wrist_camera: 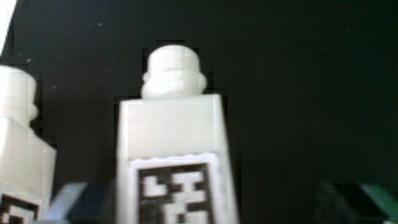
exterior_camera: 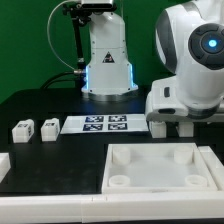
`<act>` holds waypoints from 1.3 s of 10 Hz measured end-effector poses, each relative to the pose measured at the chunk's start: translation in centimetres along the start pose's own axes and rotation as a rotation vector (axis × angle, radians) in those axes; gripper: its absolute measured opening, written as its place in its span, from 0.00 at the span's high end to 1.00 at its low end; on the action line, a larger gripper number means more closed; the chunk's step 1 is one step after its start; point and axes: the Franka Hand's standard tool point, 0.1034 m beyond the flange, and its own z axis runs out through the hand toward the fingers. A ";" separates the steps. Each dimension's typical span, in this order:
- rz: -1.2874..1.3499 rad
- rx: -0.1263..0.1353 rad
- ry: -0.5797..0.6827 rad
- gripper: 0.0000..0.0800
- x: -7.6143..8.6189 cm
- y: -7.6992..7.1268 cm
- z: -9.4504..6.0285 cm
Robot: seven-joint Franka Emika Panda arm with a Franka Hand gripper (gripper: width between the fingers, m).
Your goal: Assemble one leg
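Observation:
In the wrist view a leg [wrist_camera: 175, 140], a white blocky peg with a rounded tip and a black-and-white tag, lies on the black table between my open gripper's [wrist_camera: 217, 203] fingers. It is nearer one finger [wrist_camera: 71, 200] than the other, and neither touches it. A second leg [wrist_camera: 15, 140] lies beside it at the picture's edge. In the exterior view my gripper [exterior_camera: 172, 126] is low over the table at the right, beside the marker board, and partly hides those legs. Two more legs [exterior_camera: 22, 130] [exterior_camera: 48, 127] stand at the exterior view's left.
The marker board [exterior_camera: 100, 124] lies mid-table. The large white square tray [exterior_camera: 160, 150] with round corner sockets lies in front of the gripper. A white part [exterior_camera: 3, 165] shows at the left edge. The robot base [exterior_camera: 108, 60] stands at the back.

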 end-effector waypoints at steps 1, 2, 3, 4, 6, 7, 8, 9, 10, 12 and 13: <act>0.000 0.000 0.000 0.53 0.0 0.0 0.0; 0.000 0.000 0.000 0.64 0.0 0.0 0.0; 0.000 0.000 0.000 0.64 0.0 0.0 0.0; 0.000 0.000 0.000 0.64 0.0 0.0 0.0; 0.000 0.000 0.000 0.64 0.0 0.0 0.0; -0.042 -0.021 -0.016 0.64 -0.3 0.5 -1.0; -0.101 -0.041 -0.004 0.64 -0.5 1.0 -5.2; -0.139 -0.027 0.028 0.64 -0.6 1.3 -8.5; -0.184 -0.014 0.075 0.64 -0.8 1.8 -11.9; -0.193 -0.018 0.106 0.64 -1.9 1.8 -15.5; -0.196 -0.002 0.254 0.64 -0.8 1.5 -15.7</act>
